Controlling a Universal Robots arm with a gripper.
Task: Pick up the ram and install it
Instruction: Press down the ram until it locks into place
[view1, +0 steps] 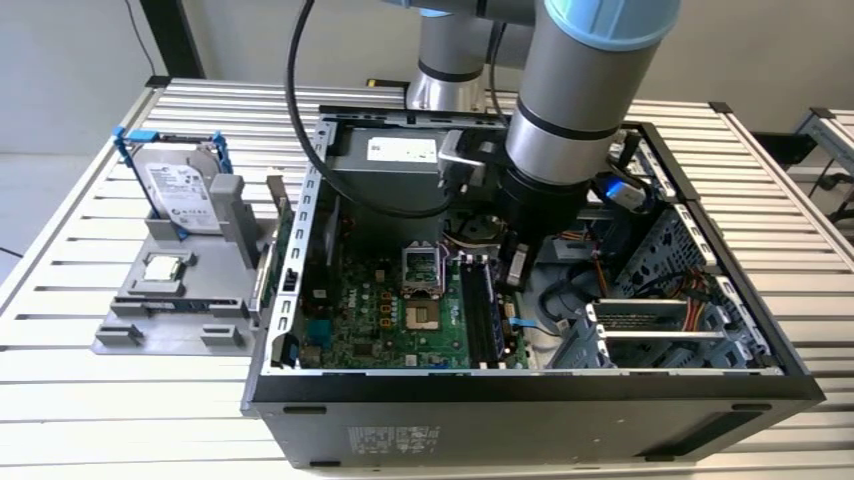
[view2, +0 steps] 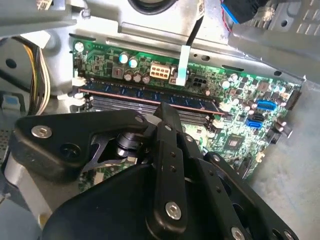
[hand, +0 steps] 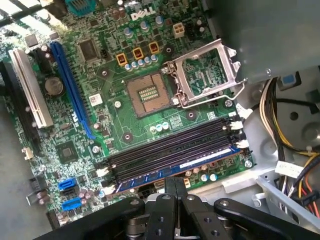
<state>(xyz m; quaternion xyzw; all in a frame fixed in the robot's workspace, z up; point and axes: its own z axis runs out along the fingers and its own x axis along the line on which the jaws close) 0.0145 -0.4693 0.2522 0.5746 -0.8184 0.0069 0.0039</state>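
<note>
Pressing down inside the computer case (view1: 534, 385), the gripper (hand: 175, 187) sits closed directly above the ram (hand: 180, 165), seated in the outermost motherboard slot.

Arm (view1: 567, 110) cut off by the top edge in the exterior view, blocking part of the motherboard (view1: 400, 310) behind it. Gripper (hand: 175, 192) body hides the near end of the ram (hand: 175, 167) slots in the first wrist view; finger state unclear. Bench (view1: 80, 400) cropped at the edges.

One ram (hand: 175, 167), perhaps four memory slots (hand: 170, 150), one hard drive (view1: 178, 190).
</note>
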